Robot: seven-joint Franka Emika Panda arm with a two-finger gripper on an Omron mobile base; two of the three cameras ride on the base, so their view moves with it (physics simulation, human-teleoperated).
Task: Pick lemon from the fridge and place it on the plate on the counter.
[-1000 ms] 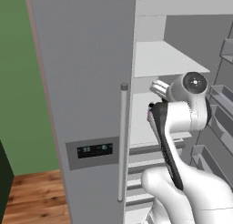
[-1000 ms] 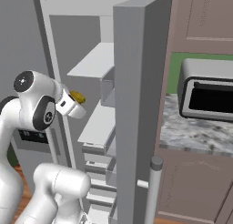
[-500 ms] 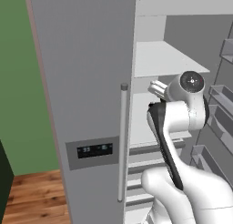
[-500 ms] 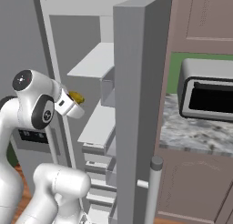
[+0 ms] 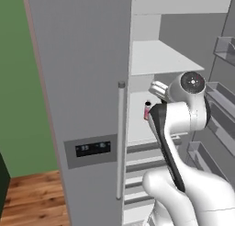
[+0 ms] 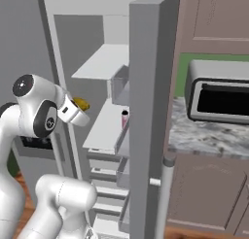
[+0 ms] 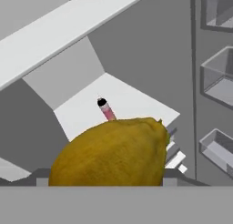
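Dark-yellow lemon (image 7: 111, 152) — held before open fridge (image 6: 104, 68), plate unseen

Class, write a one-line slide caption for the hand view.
Lemon held close in the pincer, pink bottle standing behind on a white fridge shelf.

Only a pink bottle (image 7: 107, 110) stands on the fridge (image 5: 82, 82) shelf (image 7: 132, 104).

You get flat, even rendered light — soft shading inside the fridge (image 6: 104, 63), no glare, slightly soft edges throughout.
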